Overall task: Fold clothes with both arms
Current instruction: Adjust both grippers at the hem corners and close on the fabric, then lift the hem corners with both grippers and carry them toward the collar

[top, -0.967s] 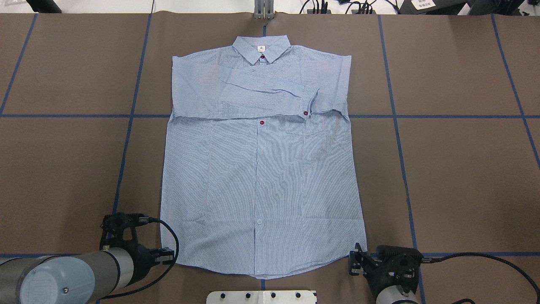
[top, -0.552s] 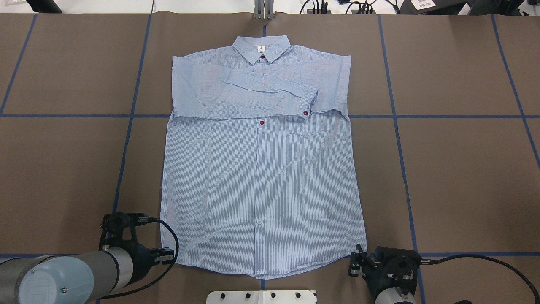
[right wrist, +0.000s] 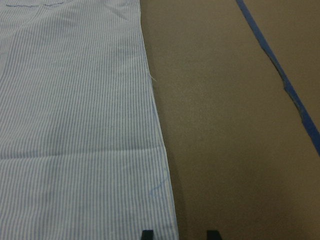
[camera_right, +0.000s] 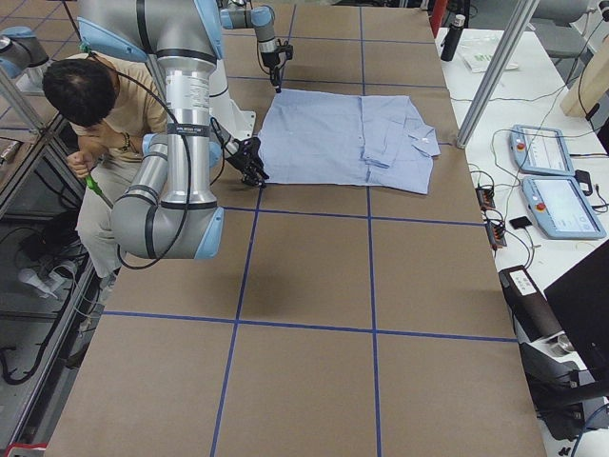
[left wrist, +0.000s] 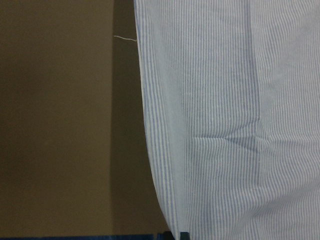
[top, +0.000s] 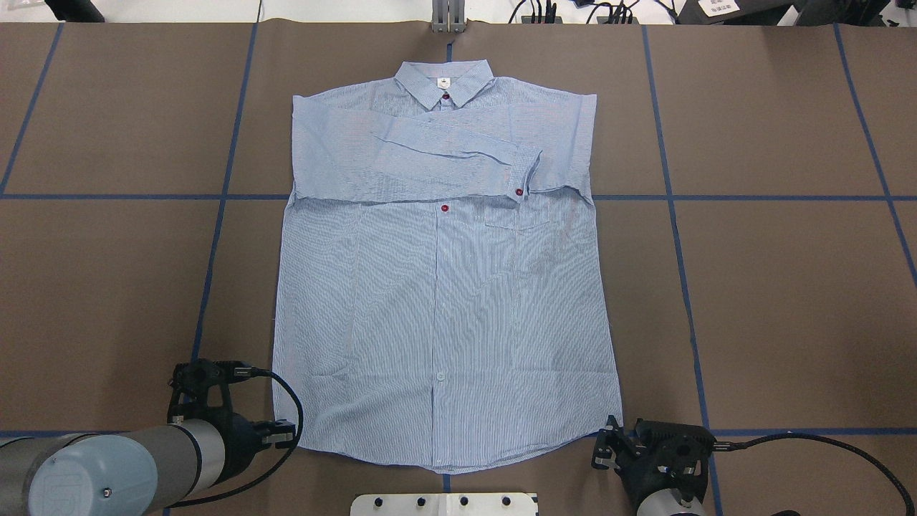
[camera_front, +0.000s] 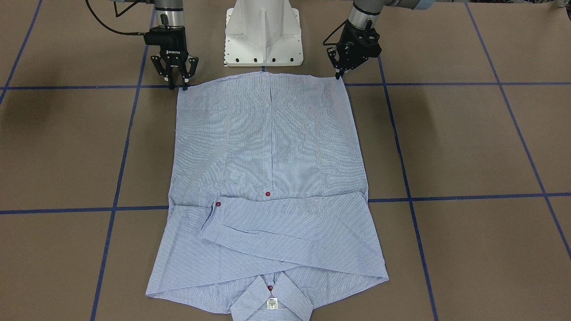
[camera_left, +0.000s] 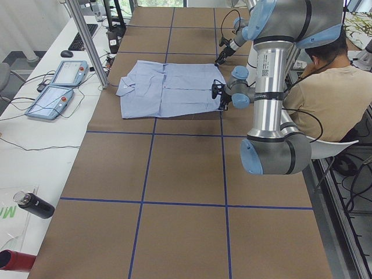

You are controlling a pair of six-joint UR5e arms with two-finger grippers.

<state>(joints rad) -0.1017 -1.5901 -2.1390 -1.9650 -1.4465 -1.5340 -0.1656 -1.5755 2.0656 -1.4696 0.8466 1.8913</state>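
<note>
While white lettering that reads ROBOTIQ shows on the black body of the right gripper [camera_front: 178, 85], the print on the small white neck label [camera_front: 272, 303] inside the collar [camera_front: 250, 306] is too small to read. The light blue striped shirt [top: 444, 301] lies flat and front up on the brown table [top: 788, 301]. Its sleeves [top: 458, 154] are folded across the chest, its hem [top: 444, 459] is nearest the fingers of both grippers and its collar is at the end farthest from them. The right gripper's fingers stand apart at one hem corner: in its wrist view one fingertip [right wrist: 146, 234] is over the striped cloth and the other is over bare table just beside the shirt's edge. The left gripper [camera_front: 337, 76] points down at the opposite hem corner, with cloth on one side of its tips and table on the other. Its fingers are together. Compared with a second ago, both grippers are in almost the same place in the overhead view. The shirt lies exactly as it did.
</note>
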